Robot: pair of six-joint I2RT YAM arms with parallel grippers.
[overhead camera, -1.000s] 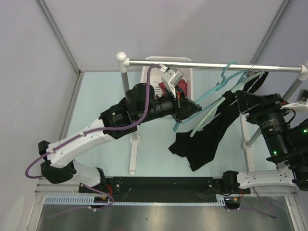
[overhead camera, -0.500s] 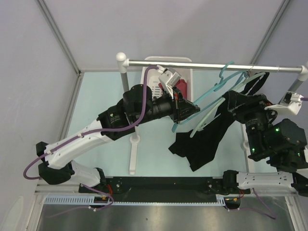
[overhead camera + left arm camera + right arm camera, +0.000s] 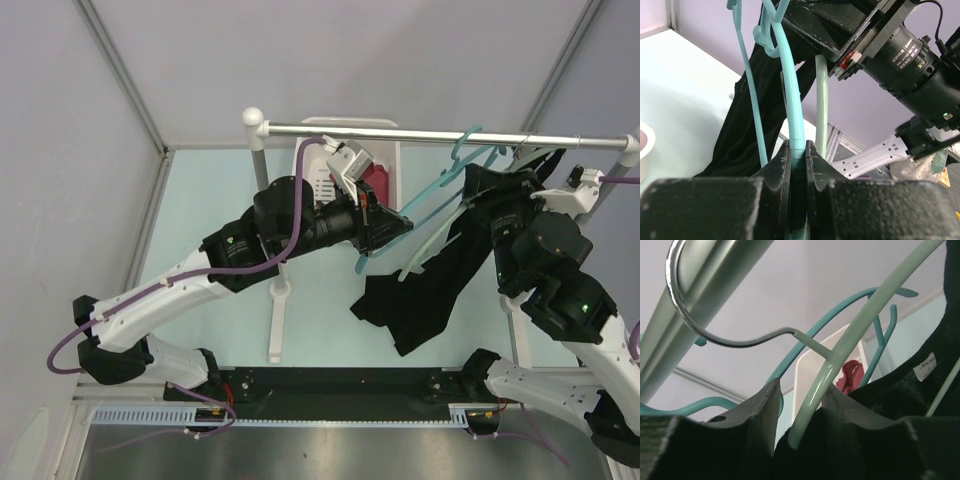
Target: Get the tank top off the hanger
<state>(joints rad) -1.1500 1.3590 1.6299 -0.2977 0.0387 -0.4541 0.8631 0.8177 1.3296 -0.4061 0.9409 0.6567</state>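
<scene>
The tank top [image 3: 430, 290] hangs from the pale green hanger [image 3: 850, 335], which hooks over the rail [image 3: 400, 130] near its right end. The black cloth droops in a loose fold above the bench [image 3: 210, 210]; I cannot tell whether its hem touches. My left gripper [image 3: 797, 147] is clamped tight on an arm of a teal hanger [image 3: 790, 95] just beside the pale one. My right gripper [image 3: 800, 395] sits under the rail with its fingers apart. The pale hanger's shoulder runs between them with a gap showing on 1 side, so I read it as not closed. Black fabric with the neck label lies just right of that gripper.

I judge the garment light, limp and a little stretchy. It will sag and drag rather than slip off in 1 piece, and a strap could catch on the hanger's tip. The hangers look stiff and slick, and should swing freely on the rail. The sensible hold is strap or neckline cloth near the hanger's shoulder, pinching fabric alone while the other arm steadies the hanger.
</scene>
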